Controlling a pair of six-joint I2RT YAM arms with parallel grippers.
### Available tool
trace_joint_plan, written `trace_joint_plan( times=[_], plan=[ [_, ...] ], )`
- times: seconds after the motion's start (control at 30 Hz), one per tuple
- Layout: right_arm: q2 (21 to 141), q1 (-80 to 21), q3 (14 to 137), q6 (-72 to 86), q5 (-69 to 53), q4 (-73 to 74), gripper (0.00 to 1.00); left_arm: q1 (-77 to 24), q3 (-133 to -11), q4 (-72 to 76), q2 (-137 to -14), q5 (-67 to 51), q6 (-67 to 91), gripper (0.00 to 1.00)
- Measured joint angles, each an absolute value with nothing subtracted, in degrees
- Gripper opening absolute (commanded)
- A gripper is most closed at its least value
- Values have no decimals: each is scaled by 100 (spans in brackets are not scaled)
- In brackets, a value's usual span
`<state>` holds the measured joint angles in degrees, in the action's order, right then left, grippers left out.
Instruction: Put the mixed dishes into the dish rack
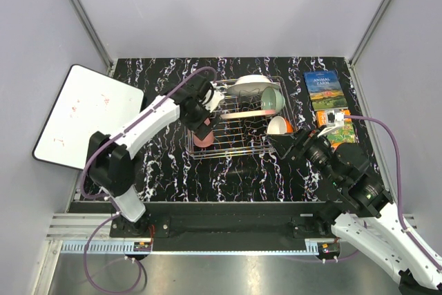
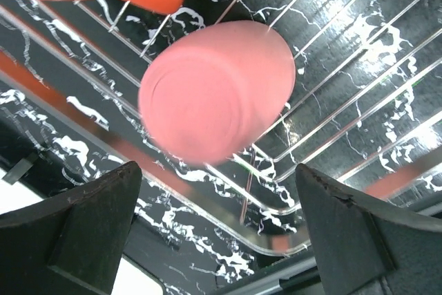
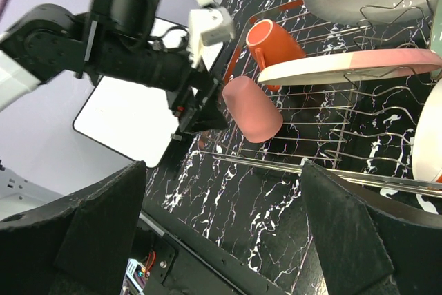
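Note:
The dish rack (image 1: 238, 151) stands mid-table and holds a white plate (image 1: 248, 86), a mint-green bowl (image 1: 272, 99), an orange bowl (image 1: 279, 126) and a pink-and-cream plate (image 1: 242, 113) on edge. At its left end a pink cup (image 2: 217, 91) rests bottom-up on the wires (image 2: 331, 67), beside the orange-red mug (image 3: 273, 43). My left gripper (image 2: 217, 168) hovers over the cup, open, not touching it. My right gripper (image 3: 222, 167) is open and empty near the rack's right front corner, seen in the top view as well (image 1: 290, 144).
A white board (image 1: 86, 115) lies at the table's left edge. Two colourful books (image 1: 324, 88) (image 1: 336, 129) lie to the right of the rack, next to my right arm. Black marbled tabletop (image 1: 235, 181) runs in front of the rack.

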<state>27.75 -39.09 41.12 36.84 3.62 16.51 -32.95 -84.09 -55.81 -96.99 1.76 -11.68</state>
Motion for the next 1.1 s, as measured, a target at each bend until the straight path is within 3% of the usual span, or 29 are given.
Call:
trace_joint_plan(
  times=[0.57,1.1],
  plan=[
    [2867,-3909,4088,3680,360,1723,100,-3288,-8803,-5811,-8737,493,-1052,99],
    [2801,-3909,3889,3680,362,1750,100,-3245,-8217,-4296,-9074,1382,-1184,99]
  ],
)
